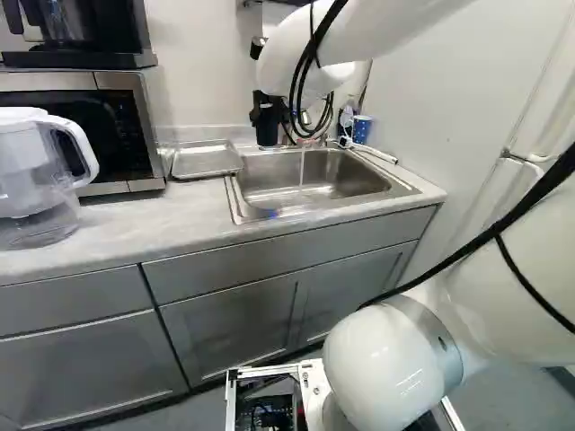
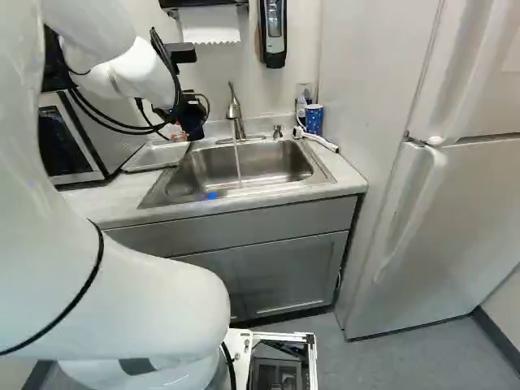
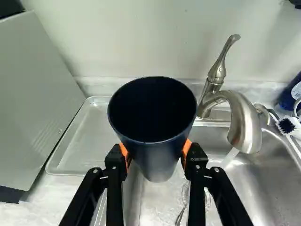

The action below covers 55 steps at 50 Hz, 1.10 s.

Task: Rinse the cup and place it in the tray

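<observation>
Your gripper [image 2: 193, 119] is in the upper left of the right base view. Its two fingers stand apart by the width of the dark blue cup [image 3: 159, 157], with an orange pad [image 3: 186, 149] hugging each side. The cup's open end faces the wrist camera. You can see the sink [image 2: 305, 185] near the middle of the right base view. The flat metal tray [image 1: 205, 160] sits beside it, left of the middle in the left base view. Behind the sink, the tap [image 2: 236, 114] runs a thin stream of water [image 2: 237, 162].
</observation>
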Motion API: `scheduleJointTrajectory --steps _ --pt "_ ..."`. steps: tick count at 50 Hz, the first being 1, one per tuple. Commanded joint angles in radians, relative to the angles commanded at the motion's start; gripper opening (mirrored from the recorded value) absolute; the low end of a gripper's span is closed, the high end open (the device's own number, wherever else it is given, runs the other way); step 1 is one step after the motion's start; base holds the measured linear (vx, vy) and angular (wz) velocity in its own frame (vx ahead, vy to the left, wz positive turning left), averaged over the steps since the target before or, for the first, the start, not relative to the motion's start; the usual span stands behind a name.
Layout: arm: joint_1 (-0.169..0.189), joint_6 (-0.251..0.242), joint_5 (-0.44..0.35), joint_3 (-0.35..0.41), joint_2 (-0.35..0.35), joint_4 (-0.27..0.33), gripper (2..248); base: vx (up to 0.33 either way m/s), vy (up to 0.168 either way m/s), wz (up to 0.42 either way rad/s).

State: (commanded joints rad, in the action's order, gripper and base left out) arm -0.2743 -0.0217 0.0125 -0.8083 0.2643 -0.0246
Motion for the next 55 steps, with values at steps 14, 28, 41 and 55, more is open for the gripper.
scheduleJointTrajectory --steps 14,28,41,55 --pt "-0.015 0.000 -0.006 -0.010 -0.012 0.000 123 0.000 0.000 0.000" --pt "-0.055 0.000 -0.060 -0.038 -0.061 0.000 123 0.000 0.000 0.000" --pt "-0.092 0.000 -0.119 -0.062 -0.118 0.000 123 0.000 0.000 0.000" --pt "-0.130 0.000 -0.137 -0.092 -0.182 0.000 123 0.000 0.000 0.000"
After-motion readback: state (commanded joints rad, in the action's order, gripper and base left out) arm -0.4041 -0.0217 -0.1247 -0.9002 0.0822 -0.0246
